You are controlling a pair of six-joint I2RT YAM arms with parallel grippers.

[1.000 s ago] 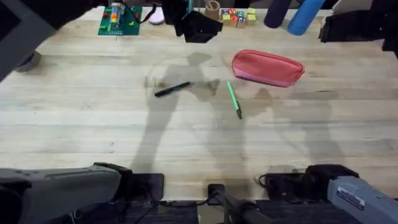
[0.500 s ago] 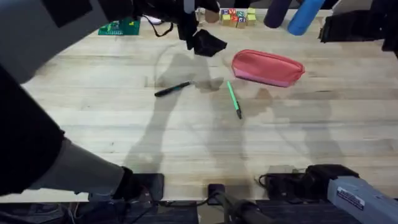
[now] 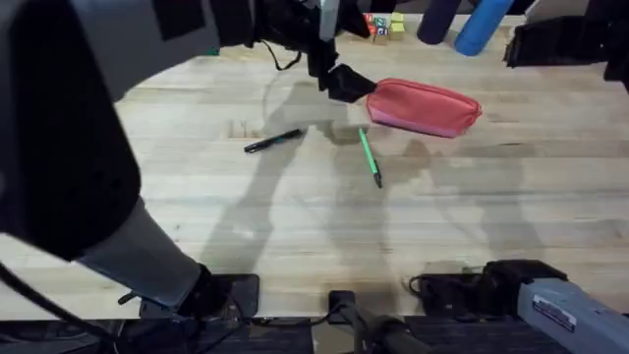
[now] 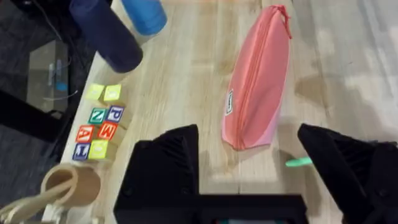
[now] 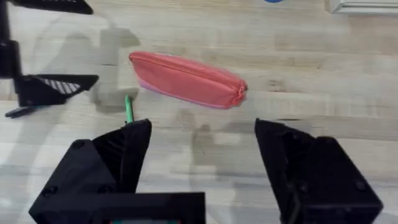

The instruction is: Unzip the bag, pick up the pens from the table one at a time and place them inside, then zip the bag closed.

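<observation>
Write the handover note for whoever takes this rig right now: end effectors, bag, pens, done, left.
Left end effector: open, empty, at the near end of the bag.
Right end effector: open, empty, looking down on the bag from farther off.
Bag: lying on the table, zipper shut.
Black pen and green pen: both loose on the table, in front of the bag.
Done: nothing yet.
Left: unzip the bag, put in each pen one at a time, zip it closed.
</observation>
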